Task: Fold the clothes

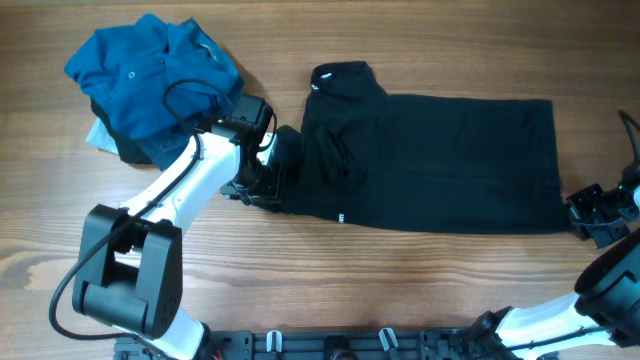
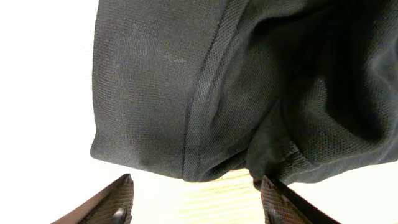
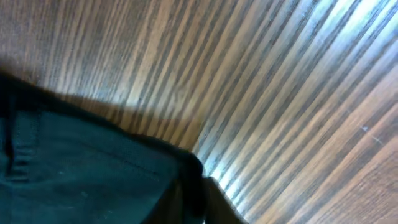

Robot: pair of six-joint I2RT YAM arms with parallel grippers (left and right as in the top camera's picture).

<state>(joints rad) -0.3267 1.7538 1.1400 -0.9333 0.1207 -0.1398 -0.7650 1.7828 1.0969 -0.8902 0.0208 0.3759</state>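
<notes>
The black shirt (image 1: 440, 160) lies flat in the middle of the table, folded into a long band, with its collar (image 1: 340, 76) at the far left. My left gripper (image 1: 270, 178) is at the shirt's left edge. In the left wrist view its fingers (image 2: 198, 190) are open, with bunched black cloth (image 2: 249, 87) just ahead of them and nothing between them. My right gripper (image 1: 590, 215) is at the shirt's near right corner. In the right wrist view its fingers (image 3: 194, 194) are nearly closed beside the black cloth corner (image 3: 93, 180).
A heap of other clothes sits at the far left: a teal-blue polo (image 1: 150, 75) on top, light-blue (image 1: 100, 135) and dark cloth under it. Bare wood table (image 1: 400, 290) lies in front of the shirt.
</notes>
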